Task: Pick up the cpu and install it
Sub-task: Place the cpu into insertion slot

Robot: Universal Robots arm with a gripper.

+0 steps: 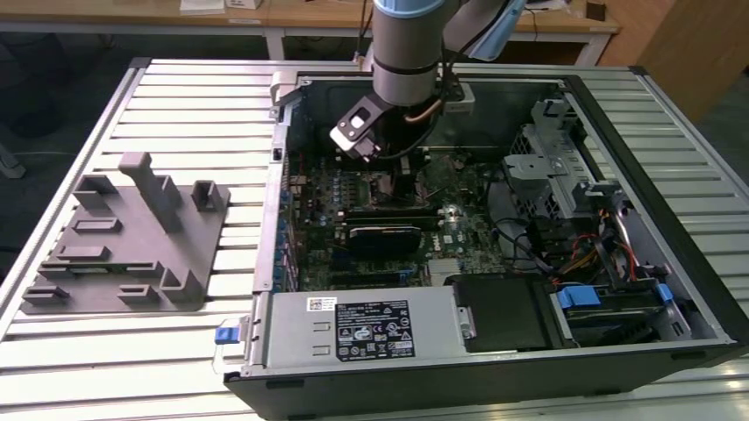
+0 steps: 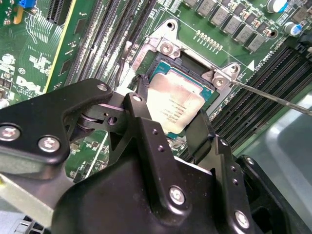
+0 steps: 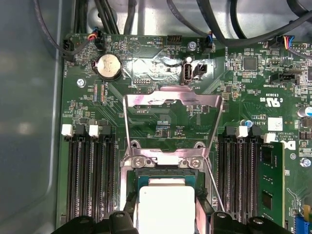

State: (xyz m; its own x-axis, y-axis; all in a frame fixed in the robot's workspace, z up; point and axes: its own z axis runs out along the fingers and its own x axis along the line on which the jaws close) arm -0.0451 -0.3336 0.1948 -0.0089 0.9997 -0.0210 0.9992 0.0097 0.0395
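Note:
The cpu (image 2: 173, 105), a flat silver square, sits between my gripper's (image 2: 170, 111) two black fingers (image 2: 141, 105), which press on its opposite edges. It hangs low over the open socket (image 2: 165, 48) on the green motherboard, roughly lined up with it. In the first wrist view the cpu (image 3: 165, 207) covers the lower part of the socket (image 3: 165, 163). The socket's metal load plate (image 3: 170, 100) is flipped open and its thin lever (image 3: 214, 187) is raised. In the exterior view my arm (image 1: 404, 61) reaches down into the computer case (image 1: 702, 298).
A grey moulded tray (image 1: 129, 237) with upright posts lies on the slatted table at the exterior view's left. Inside the case are a power supply (image 1: 363, 329), a drive cage (image 1: 562, 167) and loose cables. Memory slots flank the socket, one holding a stick (image 3: 268, 180).

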